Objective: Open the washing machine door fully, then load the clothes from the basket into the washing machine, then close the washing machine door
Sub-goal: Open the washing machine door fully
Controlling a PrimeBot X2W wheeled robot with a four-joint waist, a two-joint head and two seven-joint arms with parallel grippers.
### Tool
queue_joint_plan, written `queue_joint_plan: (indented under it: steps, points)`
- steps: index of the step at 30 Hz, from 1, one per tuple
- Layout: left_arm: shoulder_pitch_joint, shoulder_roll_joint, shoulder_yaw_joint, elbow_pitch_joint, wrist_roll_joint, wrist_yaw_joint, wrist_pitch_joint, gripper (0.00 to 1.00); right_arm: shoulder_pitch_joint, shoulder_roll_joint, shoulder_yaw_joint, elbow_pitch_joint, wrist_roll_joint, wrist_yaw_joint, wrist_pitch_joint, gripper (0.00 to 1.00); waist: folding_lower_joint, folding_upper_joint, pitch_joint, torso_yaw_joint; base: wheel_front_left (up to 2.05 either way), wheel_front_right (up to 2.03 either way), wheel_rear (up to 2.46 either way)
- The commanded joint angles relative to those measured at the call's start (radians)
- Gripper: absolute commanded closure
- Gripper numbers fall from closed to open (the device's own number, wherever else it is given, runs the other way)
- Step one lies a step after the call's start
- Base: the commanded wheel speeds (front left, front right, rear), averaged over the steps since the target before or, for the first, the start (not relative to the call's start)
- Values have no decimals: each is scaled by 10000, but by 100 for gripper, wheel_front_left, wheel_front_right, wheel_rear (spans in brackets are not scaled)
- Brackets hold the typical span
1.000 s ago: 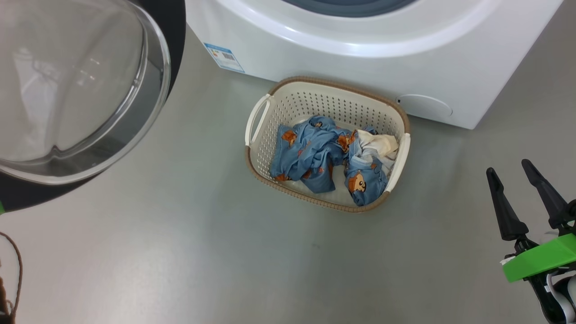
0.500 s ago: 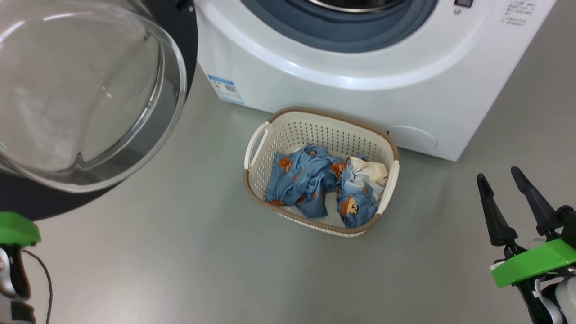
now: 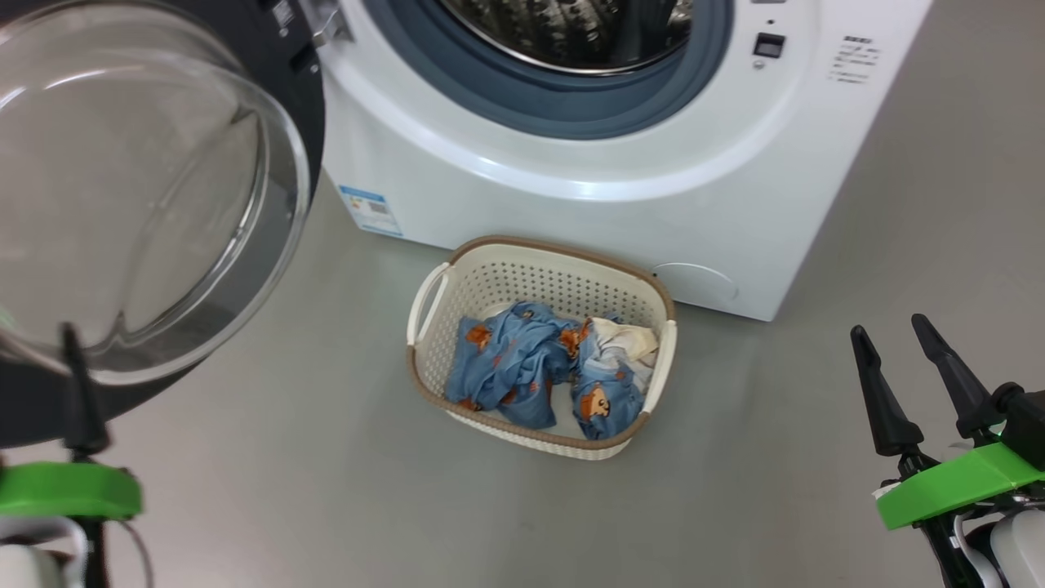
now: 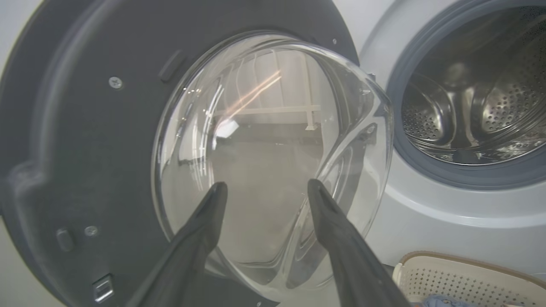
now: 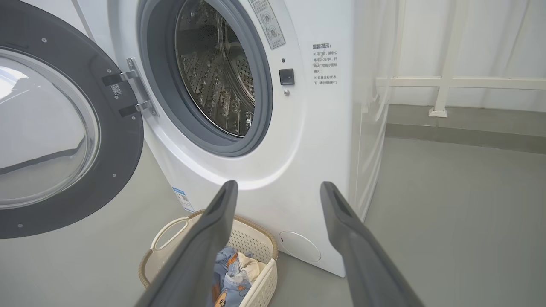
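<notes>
I see the small cream-white perforated plastic basket [image 3: 539, 282] on the grey floor [image 3: 326, 490], just before the white front-loading washing machine [image 3: 571, 184], with the crumpled light blue bear-print clothes [image 3: 522, 367] inside it. The large round black glass-windowed door [image 3: 147, 212] stands swung wide at the machine's left. My left gripper [image 4: 266, 185] faces that glass, fingers apart, empty; my right gripper [image 3: 888, 327] hovers well right of the basket, spread, holding nothing.
</notes>
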Motion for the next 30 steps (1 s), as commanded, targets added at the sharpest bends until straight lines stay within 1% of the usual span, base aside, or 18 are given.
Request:
queue_joint_plan:
  steps: [1, 5, 12, 20, 26, 30]
  points:
    - [176, 148, 0, -534, 190, -86, -57, 0, 84, -47, 144, -210, -64, 46, -122, 0, 0, 0, -187, -316, 0, 0, 0]
    - [396, -78, -317, -775, 321, -146, -57, 0, 121, 42, 149, -215, -75, 46, -122, 0, 0, 0, -271, -564, 0, 0, 0]
    - [932, -484, -948, -1272, 457, -219, -57, 0, 264, 222, 102, -217, -73, 46, -122, 0, 0, 0, -490, -1401, 0, 0, 0]
    - [1586, -599, -1324, -1802, 131, -292, -57, 0, 510, 363, -15, -215, -78, 46, -122, 0, 0, 0, -720, -2445, 0, 0, 0]
    - [1856, -683, -1609, -1967, -411, -321, -57, 0, 599, 372, -175, -266, -93, 46, -122, 0, 0, 0, -738, -3034, 0, 0, 0]
    - [2030, -648, -1998, -2083, -634, -324, -57, 0, 655, 416, -264, -292, -94, 46, -122, 0, 0, 0, -779, -3362, 0, 0, 0]
